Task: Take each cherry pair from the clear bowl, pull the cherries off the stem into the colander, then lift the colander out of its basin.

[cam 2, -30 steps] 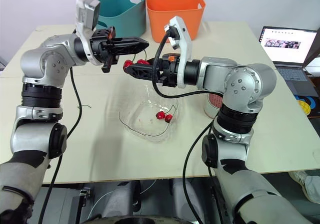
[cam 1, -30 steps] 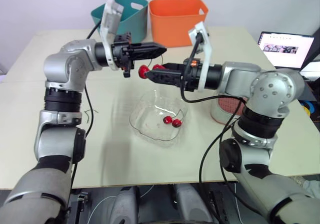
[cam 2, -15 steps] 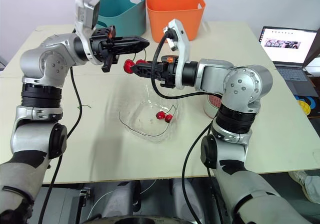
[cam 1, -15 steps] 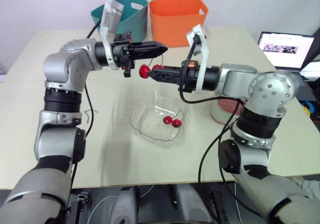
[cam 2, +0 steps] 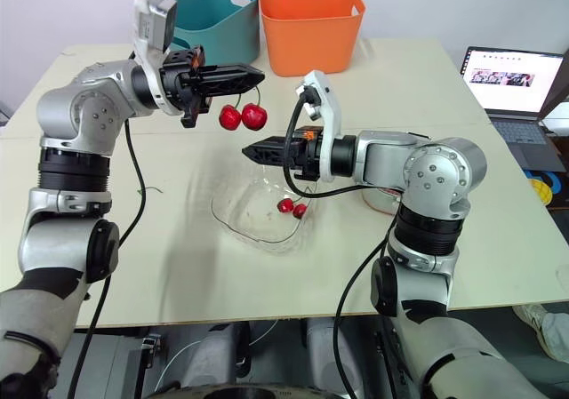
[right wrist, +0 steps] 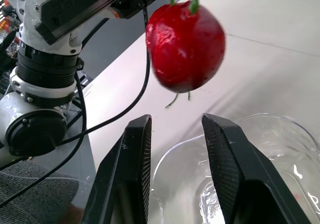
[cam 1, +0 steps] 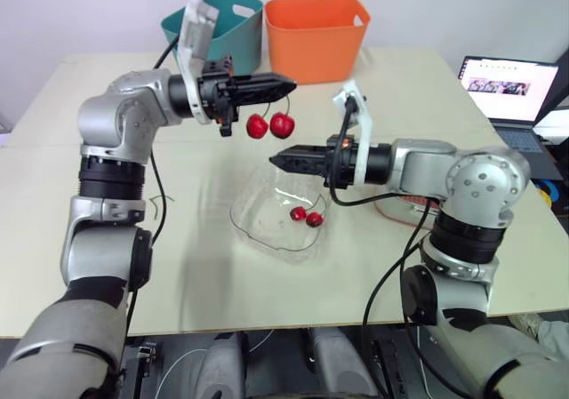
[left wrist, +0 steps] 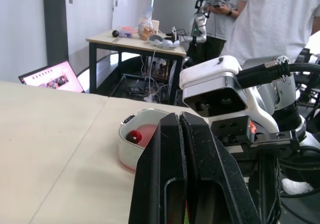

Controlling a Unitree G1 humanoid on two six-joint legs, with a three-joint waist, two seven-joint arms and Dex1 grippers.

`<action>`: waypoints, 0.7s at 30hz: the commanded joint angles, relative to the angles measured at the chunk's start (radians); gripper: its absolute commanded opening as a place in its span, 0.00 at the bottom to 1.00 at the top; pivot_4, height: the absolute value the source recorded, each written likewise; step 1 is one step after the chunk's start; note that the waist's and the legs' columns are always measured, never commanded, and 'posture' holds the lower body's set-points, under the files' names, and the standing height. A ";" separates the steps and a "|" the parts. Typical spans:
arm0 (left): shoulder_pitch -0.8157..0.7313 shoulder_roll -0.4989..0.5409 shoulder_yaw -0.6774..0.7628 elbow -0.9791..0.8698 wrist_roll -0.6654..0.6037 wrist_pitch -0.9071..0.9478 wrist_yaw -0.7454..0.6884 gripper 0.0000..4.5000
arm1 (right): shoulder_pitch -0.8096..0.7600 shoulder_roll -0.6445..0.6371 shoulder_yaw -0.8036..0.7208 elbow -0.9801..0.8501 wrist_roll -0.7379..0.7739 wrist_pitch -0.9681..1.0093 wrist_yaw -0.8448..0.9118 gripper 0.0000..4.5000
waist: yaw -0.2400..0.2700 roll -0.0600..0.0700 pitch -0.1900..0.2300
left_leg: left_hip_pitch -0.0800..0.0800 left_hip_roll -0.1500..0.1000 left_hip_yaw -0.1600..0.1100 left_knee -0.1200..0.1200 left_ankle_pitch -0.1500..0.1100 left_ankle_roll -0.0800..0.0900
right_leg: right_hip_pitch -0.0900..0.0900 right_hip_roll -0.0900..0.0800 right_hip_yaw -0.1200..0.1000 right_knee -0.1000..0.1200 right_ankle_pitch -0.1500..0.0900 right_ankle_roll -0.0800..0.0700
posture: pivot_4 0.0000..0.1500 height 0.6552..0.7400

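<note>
My left gripper [cam 1: 283,86] is shut on the green stems of a cherry pair, and its two red cherries [cam 1: 269,125] hang free above the clear bowl [cam 1: 249,217]. Below them and slightly to the right, my right gripper [cam 1: 275,159] points at the left arm, open with nothing between its fingers. In the right wrist view a cherry [right wrist: 186,47] hangs above the fingertips [right wrist: 141,129]. A second cherry pair [cam 1: 307,214] lies in the bowl. The white basin [left wrist: 127,154] holds the pink colander [left wrist: 148,132] with one cherry [left wrist: 133,136] in it; my right arm mostly hides it in the eye views.
A teal bin [cam 1: 213,21] and an orange bin [cam 1: 316,30] stand at the table's far edge. An open laptop [cam 1: 507,88] sits at the right. A bare green stem [cam 1: 160,205] lies on the table left of the bowl. People stand in the background [left wrist: 260,19].
My right gripper narrowed around the hanging cherries, then dropped below them and drew back right. Both cherries still hang from the stems in my left gripper, which has not moved.
</note>
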 commanded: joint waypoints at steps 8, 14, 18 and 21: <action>-0.023 0.001 0.014 -0.031 -0.013 -0.011 -0.006 0.00 | -0.072 0.029 -0.061 0.009 0.046 -0.042 -0.046 0.73 | -0.001 0.000 0.000 | 0.000 0.000 0.000 0.000 0.000 0.000 | 0.000 0.000 0.000 0.000 0.000 0.000 | 1.00 1.00; -0.019 -0.004 0.015 -0.040 -0.019 -0.004 -0.001 0.00 | -0.096 0.050 -0.074 0.035 0.063 -0.044 -0.075 0.73 | 0.000 0.000 0.000 | 0.000 0.000 0.000 0.000 0.000 0.000 | 0.000 0.000 0.000 0.000 0.000 0.000 | 1.00 1.00; -0.019 -0.005 0.015 -0.042 -0.021 -0.002 0.001 0.00 | -0.099 0.057 -0.071 0.057 0.063 -0.066 -0.089 0.73 | 0.000 0.000 0.000 | 0.000 0.000 0.000 0.000 0.000 0.000 | 0.000 0.000 0.000 -0.001 0.000 0.000 | 1.00 1.00; -0.016 -0.007 0.015 -0.047 -0.022 0.001 0.002 0.00 | -0.103 0.063 -0.073 0.073 0.066 -0.085 -0.097 0.73 | -0.001 0.000 0.000 | 0.000 0.000 0.000 0.000 0.000 0.000 | 0.000 0.000 0.000 -0.001 0.000 0.000 | 1.00 1.00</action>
